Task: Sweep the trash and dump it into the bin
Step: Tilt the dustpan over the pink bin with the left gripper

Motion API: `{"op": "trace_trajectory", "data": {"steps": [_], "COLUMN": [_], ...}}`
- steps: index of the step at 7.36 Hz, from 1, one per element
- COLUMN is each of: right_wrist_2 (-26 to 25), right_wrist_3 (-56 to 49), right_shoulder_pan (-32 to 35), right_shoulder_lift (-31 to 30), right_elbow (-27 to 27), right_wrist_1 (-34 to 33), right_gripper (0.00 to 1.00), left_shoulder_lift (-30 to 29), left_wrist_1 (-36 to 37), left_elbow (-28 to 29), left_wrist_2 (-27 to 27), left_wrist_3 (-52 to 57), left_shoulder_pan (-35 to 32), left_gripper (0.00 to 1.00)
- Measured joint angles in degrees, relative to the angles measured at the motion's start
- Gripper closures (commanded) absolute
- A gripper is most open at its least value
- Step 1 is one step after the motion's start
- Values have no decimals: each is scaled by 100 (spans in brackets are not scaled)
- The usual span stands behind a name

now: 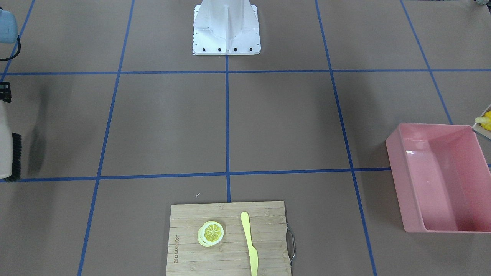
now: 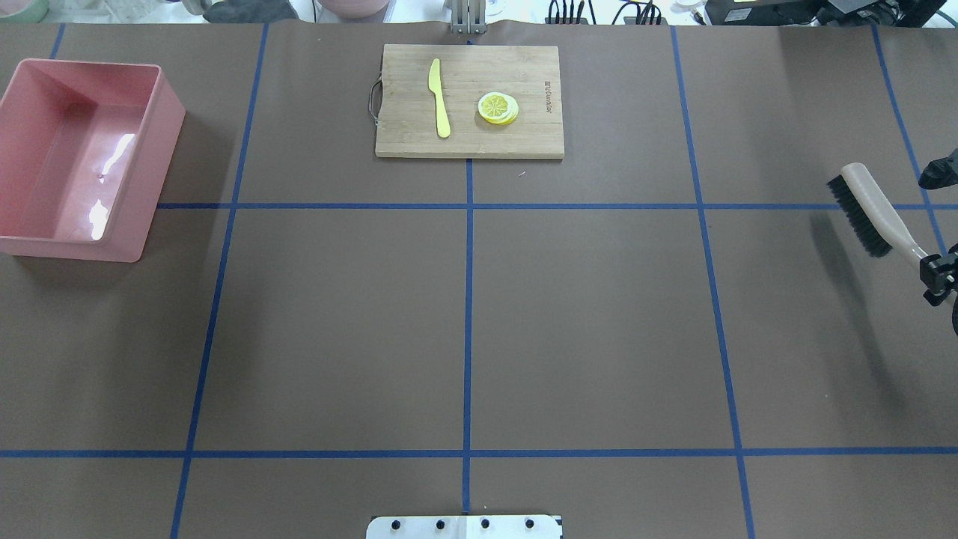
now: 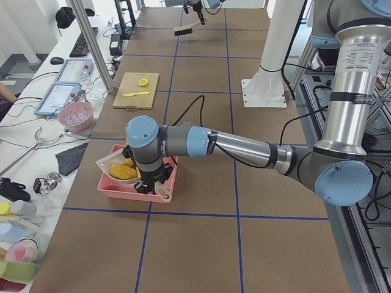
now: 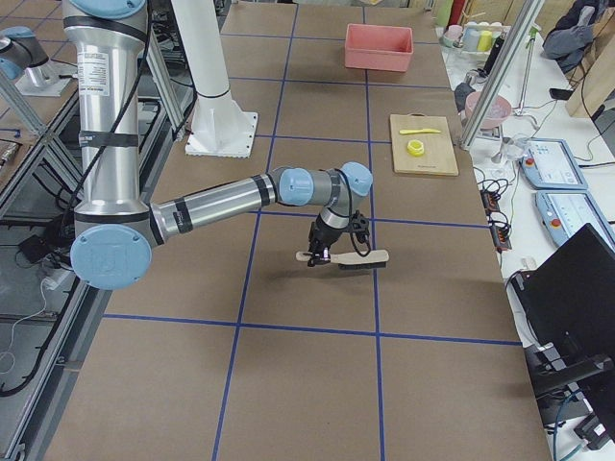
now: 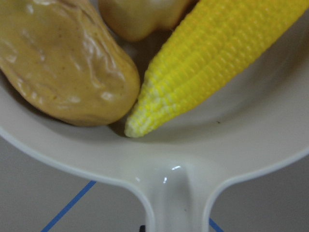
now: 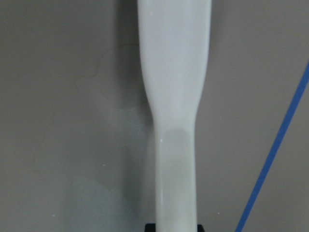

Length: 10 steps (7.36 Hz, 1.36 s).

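Contents: corn cob (image 5: 212,63), potato (image 5: 63,67), ginger root (image 5: 140,17), all in dustpan (image 5: 193,159) held above rim of bin (image 1: 399,184). State: left fingers (image 3: 146,180) pinching dustpan handle; right fingers (image 2: 935,271) pinching brush (image 2: 861,213) handle above tabletop (image 2: 464,314). Risk: off-centre tilt may spill toys outside bin.

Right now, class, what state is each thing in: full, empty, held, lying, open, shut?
Bin, empty.
Dustpan, held up, loaded with corn, potato, ginger.
Brush, held up.
Knife, lying on board.
Lemon, lying on board.
Left gripper, shut on dustpan.
Right gripper, shut on brush.
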Motion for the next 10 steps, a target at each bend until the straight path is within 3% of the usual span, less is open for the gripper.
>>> {"op": "trace_trajectory", "data": {"steps": [5,10], "right_wrist_2": [293,593], "right_wrist_3": [1005,1210], "right_shoulder_pan": [147,117], "right_shoulder_lift": [-199,-174], "right_elbow": [-126,-385], "right_wrist_1": [93,502], "right_gripper": [100,100], "left_shoulder_lift": [-429,-518], "left_wrist_1": [-21,7], "left_elbow": [793,702], "left_wrist_2": [895,1340], "left_wrist_3": [509,660], "left_shoulder_pan": [216,1005], "left_gripper": [100,100]}}
